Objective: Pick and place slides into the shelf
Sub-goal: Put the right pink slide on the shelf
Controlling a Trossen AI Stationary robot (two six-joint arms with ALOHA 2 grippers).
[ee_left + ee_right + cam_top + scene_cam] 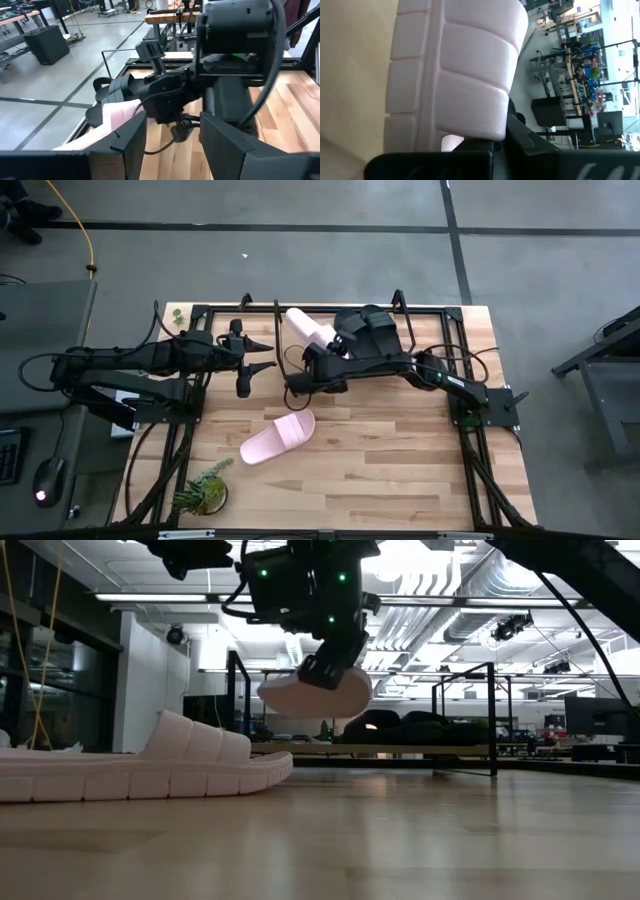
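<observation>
Right gripper point(322, 343) is pinching a pale pink ribbed foam slide point(306, 326) above the low black-hoop wooden-board shelf point(420, 315) at the table's far edge, heel pointing away; left gripper point(262, 356) spread, idle nearby.

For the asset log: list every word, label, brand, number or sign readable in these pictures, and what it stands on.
None can be read.
Pink slide in the right hand: ribbed and dotted texture only, no brand.
Pink slide on the table: no marking shows.
Black slides on the shelf: no print visible.
Left hand: no label legible.
Room beyond: signs too small to read.
</observation>
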